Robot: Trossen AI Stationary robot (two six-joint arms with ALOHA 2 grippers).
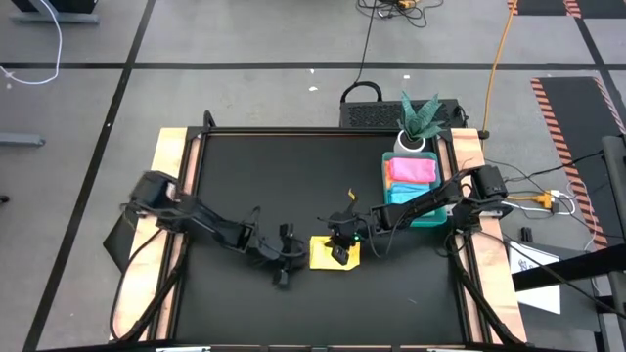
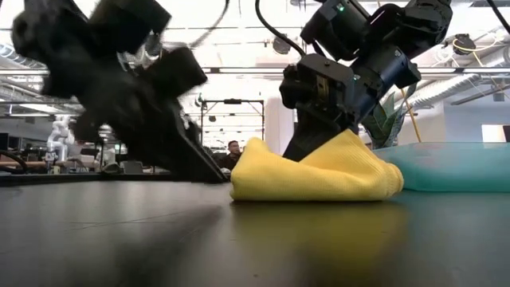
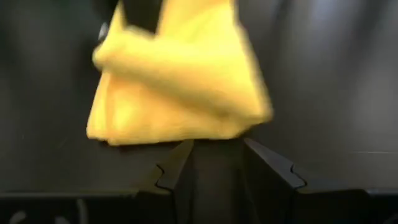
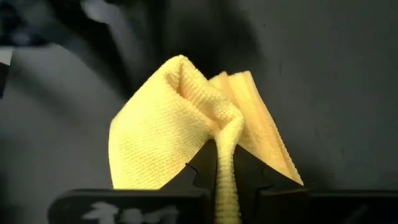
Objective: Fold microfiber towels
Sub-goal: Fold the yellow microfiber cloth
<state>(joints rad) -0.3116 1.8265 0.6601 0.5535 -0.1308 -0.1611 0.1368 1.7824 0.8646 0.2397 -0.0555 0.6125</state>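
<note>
Working across a black desk (image 1: 293,186), viewed from above. On the left, the left gripper (image 1: 285,269) hovering just beside the yellow towel (image 1: 328,255), fingers (image 3: 177,171) parted with a clear gap and holding nothing, tips just short of the cloth's near edge. In the low view, that same left gripper (image 2: 195,163) slanting down toward the desk beside the towel's edge, blurred.

At the middle, toward the desk's front edge, the yellow towel (image 2: 319,175) lying partly folded, bunched into a soft mound with one fold pulled up into a peak. From the left wrist view, the yellow towel (image 3: 177,87) showing as a layered heap with an upper flap draped across it.

Immediately to the right, the right gripper (image 1: 340,242) bearing down over the towel, fingers narrowed onto a pinched ridge of the yellow cloth (image 4: 186,130), the fabric running down between the tips. In the low view, the right gripper (image 2: 307,143) gripping the raised fold at the towel's top.

Farther right, a green tray (image 1: 430,217) sitting at the desk's right side, holding a pink towel (image 1: 412,170) with a light blue towel (image 1: 403,194) just beside it. Beyond the tray, a small potted plant (image 1: 419,122) standing at the far right corner.
</note>
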